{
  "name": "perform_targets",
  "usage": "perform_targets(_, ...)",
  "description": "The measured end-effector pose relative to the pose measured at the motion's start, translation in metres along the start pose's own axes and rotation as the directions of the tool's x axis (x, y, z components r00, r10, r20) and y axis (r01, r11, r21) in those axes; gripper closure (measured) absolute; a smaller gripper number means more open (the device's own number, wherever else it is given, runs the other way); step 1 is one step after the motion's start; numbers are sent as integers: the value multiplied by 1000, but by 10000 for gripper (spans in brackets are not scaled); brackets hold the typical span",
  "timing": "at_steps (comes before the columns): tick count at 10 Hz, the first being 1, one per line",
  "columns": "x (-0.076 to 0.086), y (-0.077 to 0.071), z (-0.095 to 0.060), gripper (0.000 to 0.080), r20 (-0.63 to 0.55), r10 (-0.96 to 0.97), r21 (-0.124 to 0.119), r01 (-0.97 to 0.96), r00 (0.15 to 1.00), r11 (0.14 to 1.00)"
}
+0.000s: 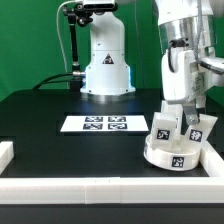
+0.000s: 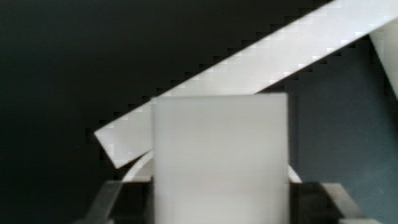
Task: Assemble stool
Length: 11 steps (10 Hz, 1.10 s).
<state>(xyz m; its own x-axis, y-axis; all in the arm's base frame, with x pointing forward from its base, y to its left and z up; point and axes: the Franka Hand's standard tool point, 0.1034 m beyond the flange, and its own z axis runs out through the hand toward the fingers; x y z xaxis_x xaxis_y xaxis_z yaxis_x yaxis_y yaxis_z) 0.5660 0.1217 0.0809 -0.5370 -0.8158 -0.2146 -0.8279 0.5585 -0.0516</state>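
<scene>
The white round seat (image 1: 170, 153) lies in the near corner on the exterior view's right, against the rails. Three white legs stand on it, two on the left (image 1: 163, 127) and one on the right (image 1: 197, 128). My gripper (image 1: 180, 108) hangs down at the right one over the seat. In the wrist view my gripper (image 2: 219, 200) is shut on a white blocky leg (image 2: 217, 145), which fills the gap between the dark fingers (image 2: 121, 198). The held leg's lower end is inside the seat's rim in the exterior view.
The marker board (image 1: 95, 123) lies flat mid-table. White border rails run along the front (image 1: 90, 186), the right side (image 1: 214, 152) and the left (image 1: 5, 152). A rail crosses the wrist view diagonally (image 2: 285, 60). The robot base (image 1: 106, 66) stands at the back.
</scene>
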Motion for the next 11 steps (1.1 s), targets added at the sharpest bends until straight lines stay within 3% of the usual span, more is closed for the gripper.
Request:
perform_targets(2, 0, 0, 0, 461, 5, -7, -2, 7, 1000, 1000)
perform_targets(4, 0, 1, 0, 215, 5, -12, -2, 12, 1000, 1000)
perform_targets(5, -1, 0, -1, 215, 8, -18, -1, 18, 1000, 1000)
perform_targets(6, -4, -1, -9, 164, 22, -26, 4, 26, 999, 1000)
perform_targets(8, -12, 1, -25, 152, 46, -28, 9, 28, 999, 1000)
perform_targets(11, -14, 3, -24, 151, 44, -43, 7, 42, 998, 999)
